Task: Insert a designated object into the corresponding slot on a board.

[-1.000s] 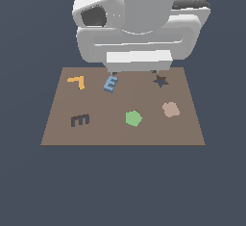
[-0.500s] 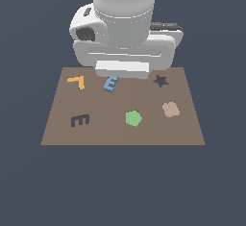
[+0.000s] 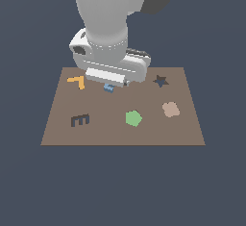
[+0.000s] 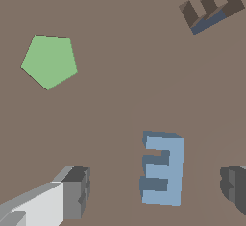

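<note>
Gripper (image 3: 111, 86) is seen low over the far part of the board (image 3: 122, 136) in the exterior view, mostly hidden by the arm's bulk, so its state can't be told from there. Only a bit of the light-blue E block (image 3: 109, 88) is seen poking out under it. The dark E slot (image 3: 79, 120) is found well apart, nearer the front, empty. An orange L piece (image 3: 77, 81), green pentagon (image 3: 133, 118), tan piece (image 3: 170, 109) and star recess (image 3: 160, 81) are spread around.

Wrist view: fingers (image 4: 77, 191) are spread wide, the E block (image 4: 162, 169) lying flat between them, untouched. The slot (image 4: 210, 7) and pentagon (image 4: 49, 60) are seen farther off, with bare board around the block.
</note>
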`<control>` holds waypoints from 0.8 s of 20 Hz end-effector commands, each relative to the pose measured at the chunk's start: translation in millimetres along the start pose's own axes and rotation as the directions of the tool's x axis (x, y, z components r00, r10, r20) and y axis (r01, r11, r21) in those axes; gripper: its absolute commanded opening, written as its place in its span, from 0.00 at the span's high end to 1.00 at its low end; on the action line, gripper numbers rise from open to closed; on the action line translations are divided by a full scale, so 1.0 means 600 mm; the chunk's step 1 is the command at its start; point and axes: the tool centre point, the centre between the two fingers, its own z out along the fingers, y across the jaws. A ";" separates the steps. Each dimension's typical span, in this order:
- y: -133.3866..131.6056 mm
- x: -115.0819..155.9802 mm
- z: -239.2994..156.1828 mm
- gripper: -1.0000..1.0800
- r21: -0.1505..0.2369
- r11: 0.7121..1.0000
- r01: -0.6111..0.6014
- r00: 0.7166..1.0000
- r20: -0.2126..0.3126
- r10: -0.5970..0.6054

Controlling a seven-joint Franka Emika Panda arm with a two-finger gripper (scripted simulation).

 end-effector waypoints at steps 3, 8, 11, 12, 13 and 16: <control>0.018 -0.013 0.031 0.04 -0.004 0.999 -0.052 0.999 0.001 0.052; 0.025 -0.018 0.043 0.04 -0.006 0.998 -0.070 0.998 0.002 0.070; 0.024 -0.018 0.044 0.04 -0.006 0.998 -0.066 0.998 0.003 0.066; 0.024 -0.018 0.047 0.04 -0.006 0.998 -0.067 0.998 0.003 0.067; 0.024 -0.018 0.051 0.04 -0.005 0.998 -0.067 0.998 0.003 0.067; 0.024 -0.018 0.068 0.04 -0.005 0.998 -0.069 0.998 0.003 0.069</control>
